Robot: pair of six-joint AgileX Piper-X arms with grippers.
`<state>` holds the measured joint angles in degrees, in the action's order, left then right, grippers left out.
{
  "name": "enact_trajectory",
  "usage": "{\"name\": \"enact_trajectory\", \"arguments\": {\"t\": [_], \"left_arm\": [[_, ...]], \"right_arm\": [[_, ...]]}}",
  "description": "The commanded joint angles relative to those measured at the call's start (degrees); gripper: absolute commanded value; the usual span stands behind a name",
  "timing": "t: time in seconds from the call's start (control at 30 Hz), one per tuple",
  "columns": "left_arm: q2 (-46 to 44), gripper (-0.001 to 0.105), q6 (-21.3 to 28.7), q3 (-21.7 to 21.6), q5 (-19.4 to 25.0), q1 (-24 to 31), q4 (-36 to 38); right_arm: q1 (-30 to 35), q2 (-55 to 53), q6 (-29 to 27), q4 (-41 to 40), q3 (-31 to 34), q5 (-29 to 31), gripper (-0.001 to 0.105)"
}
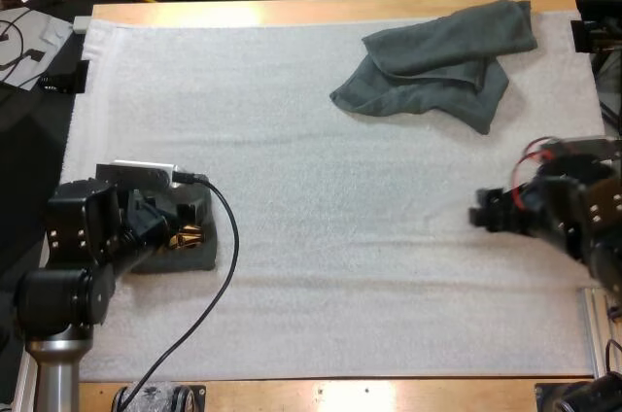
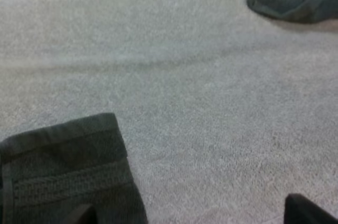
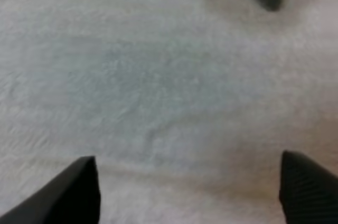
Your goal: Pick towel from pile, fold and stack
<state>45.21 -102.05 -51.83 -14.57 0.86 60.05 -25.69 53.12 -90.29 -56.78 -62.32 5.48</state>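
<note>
**Near left.** The folded towel [image 1: 199, 257] lies flat on the mat [image 1: 321, 266]. In the high view the left arm covers most of it. The left end effector [image 2: 191, 209] hangs over the towel's right edge with its fingers [image 2: 303, 211] apart, clamped on nothing. Only one corner and a woven band are exposed, so the number of layers cannot be determined.

**Near right.** The right end effector [image 3: 187, 161] hovers over bare mat with its fingers spread, holding nothing.

**Far right.** The crumpled towel [image 1: 432, 62] rests close to the far edge of the tabletop [image 1: 292, 12].
- Handling: expect it to be light, soft and limp. It offers no rigid edge, it will probably sag when lifted, and its layers may drag along together.
- Recommended hold: pinch one exposed corner or hem, such as the near left corner, through one layer only.
- Hidden: overlapping folds cover the other corners. Whether this is one towel or several cannot be confirmed.
- Caution: cloth may cling to the rough mat, so lift vertically before travel.
</note>
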Motion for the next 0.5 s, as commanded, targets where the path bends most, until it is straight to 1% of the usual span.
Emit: {"name": "enact_trajectory", "arguments": {"t": [0.0, 0.17, 0.3, 0.37, 0.47], "left_arm": [[-1.3, 0.067, 0.3, -0.5, 0.5, -0.2, 1.0], [-2.4, 0.067, 0.6, -0.6, 0.7, -0.2, 1.9], [-2.9, 0.067, 1.0, -0.7, 0.8, -0.3, 2.4], [-3.2, 0.067, 1.2, -0.8, 1.0, -0.3, 2.7], [-2.6, 0.067, 1.0, -0.5, 0.4, -0.4, 2.6]], "right_arm": [[8.0, 0.2, -2.9, -0.4, 0.0, -2.4, 0.068], [18.0, 0.0, -4.9, -1.8, 0.1, -4.6, 0.068], [24.0, -1.4, -6.5, -3.3, 0.0, -5.2, 0.068], [26.0, -2.7, -7.4, -4.0, 0.0, -5.0, 0.068], [26.2, -2.8, -7.2, -3.7, -0.2, -4.4, 0.068]]}}
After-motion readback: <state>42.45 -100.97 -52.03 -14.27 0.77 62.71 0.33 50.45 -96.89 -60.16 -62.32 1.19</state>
